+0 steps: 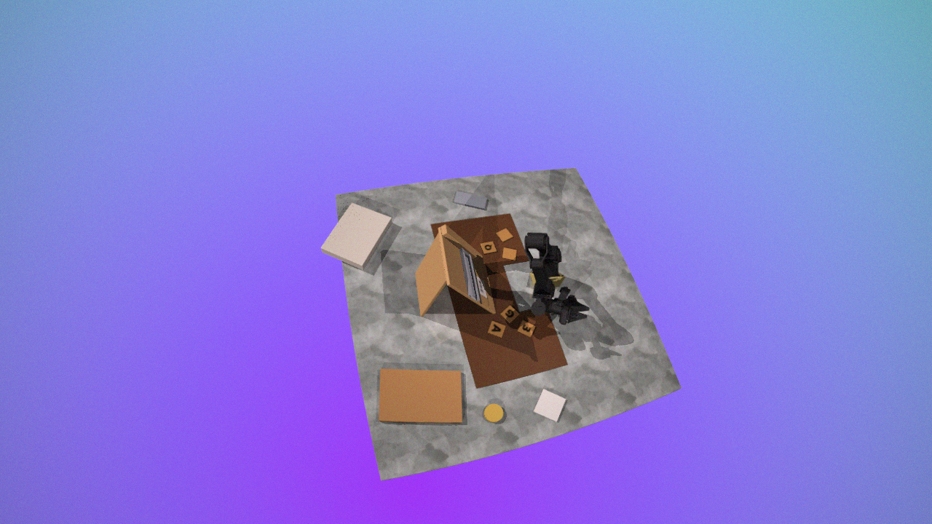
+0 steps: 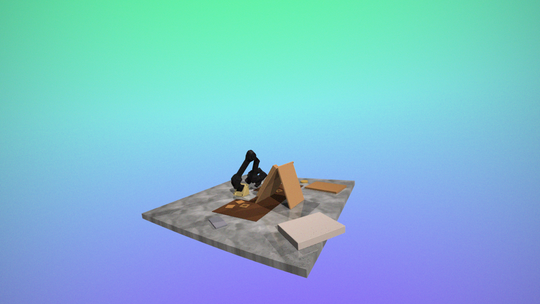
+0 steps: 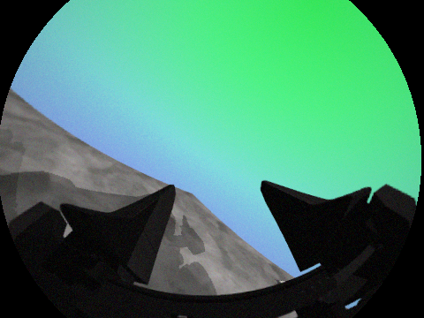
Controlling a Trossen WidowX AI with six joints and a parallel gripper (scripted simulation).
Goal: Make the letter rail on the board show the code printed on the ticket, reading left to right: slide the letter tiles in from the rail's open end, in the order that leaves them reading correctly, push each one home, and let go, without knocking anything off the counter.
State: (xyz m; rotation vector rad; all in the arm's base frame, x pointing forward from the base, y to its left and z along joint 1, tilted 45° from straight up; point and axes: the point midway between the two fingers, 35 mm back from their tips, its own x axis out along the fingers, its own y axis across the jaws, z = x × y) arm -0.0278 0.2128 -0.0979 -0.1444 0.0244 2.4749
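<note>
Rail (image 1: 473, 274) lettering looks too small to read.

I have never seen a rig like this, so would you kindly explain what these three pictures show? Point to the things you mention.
The machine is a single black jointed arm (image 1: 546, 263) (image 2: 244, 169) ending in a two-fingered claw (image 1: 586, 308) (image 3: 218, 187). One picture looks down from above, one looks across from the side, and the third is taken from the arm's wrist, past its own fingers.

On the grey stone-like counter (image 1: 612, 260) (image 2: 181, 219) lies a brown mat (image 1: 508, 364) (image 2: 256, 215), with a tent-shaped wooden board (image 1: 429, 274) (image 2: 292, 185) standing partly over it. Small square tiles lie in two groups; the nearer group in the top view shows letters. Around them are several flat blocks and a yellow disc (image 1: 493, 412) (image 2: 304, 181).

The claw is open and holds nothing.
</note>
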